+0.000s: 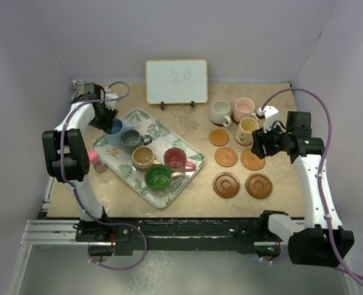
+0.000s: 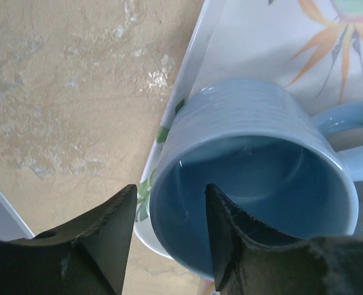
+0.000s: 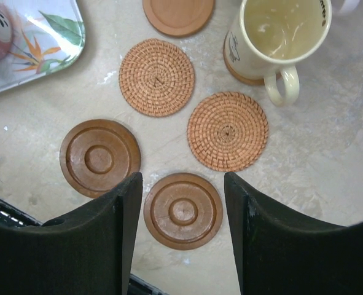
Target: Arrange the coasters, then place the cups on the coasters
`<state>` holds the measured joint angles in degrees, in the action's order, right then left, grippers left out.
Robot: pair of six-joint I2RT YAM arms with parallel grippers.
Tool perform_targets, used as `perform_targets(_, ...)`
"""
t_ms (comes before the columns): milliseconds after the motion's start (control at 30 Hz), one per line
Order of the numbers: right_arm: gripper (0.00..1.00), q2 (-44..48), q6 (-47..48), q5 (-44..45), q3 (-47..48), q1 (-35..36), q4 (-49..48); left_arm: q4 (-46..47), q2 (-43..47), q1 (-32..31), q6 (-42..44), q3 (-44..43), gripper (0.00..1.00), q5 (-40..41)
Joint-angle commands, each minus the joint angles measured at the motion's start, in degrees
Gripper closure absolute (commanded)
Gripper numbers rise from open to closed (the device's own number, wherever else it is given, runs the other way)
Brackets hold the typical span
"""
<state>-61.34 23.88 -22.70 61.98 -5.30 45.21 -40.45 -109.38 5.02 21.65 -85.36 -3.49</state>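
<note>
On the leaf-patterned tray (image 1: 161,130) stand the light blue cup (image 1: 113,133), a grey-blue cup (image 1: 132,140), a tan cup (image 1: 143,158), a red cup (image 1: 176,158) and a green cup (image 1: 158,177). My left gripper (image 1: 109,120) straddles the light blue cup's (image 2: 261,160) rim, one finger inside and one outside, open with gaps on both sides. Right of the tray lie several coasters (image 1: 226,185). My right gripper (image 3: 182,181) hangs open over a dark grooved coaster (image 3: 183,211). The yellow cup (image 3: 279,31) stands on a coaster, beside the off-white cup (image 1: 220,113) and the pink cup (image 1: 243,109).
A small whiteboard (image 1: 176,81) stands on an easel at the back. A little pink bottle (image 1: 97,161) sits just left of the tray. Two woven coasters (image 3: 156,77) lie between the grooved ones and the yellow cup. Walls close in the left, right and back.
</note>
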Motion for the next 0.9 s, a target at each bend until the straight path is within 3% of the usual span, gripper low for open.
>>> perform_targets(0,0.42,0.52,-0.6,-3.99,-0.84,1.38,-4.91,4.37,-1.44,0.26,-0.63,0.17,0.59,-2.52)
perform_targets(267,0.42,-3.74,2.69,-7.0,0.83,4.52,-7.33,4.88,-3.11,0.26,-1.12,-4.1,0.96,-2.25)
perform_targets(600,0.41,-8.79,-2.18,-16.29,8.32,8.7,-13.99,-2.73,1.89,-1.51,-4.4,-22.51,0.97,-6.38)
perform_targets(700,0.41,-9.61,-3.0,-18.47,10.46,11.25,-15.09,-5.41,5.03,-5.22,-4.94,-25.06,0.97,-9.52)
perform_targets(867,0.36,-9.01,-4.29,-22.02,12.55,14.85,-19.5,-7.32,9.74,-16.79,-7.34,-24.83,0.97,-13.19)
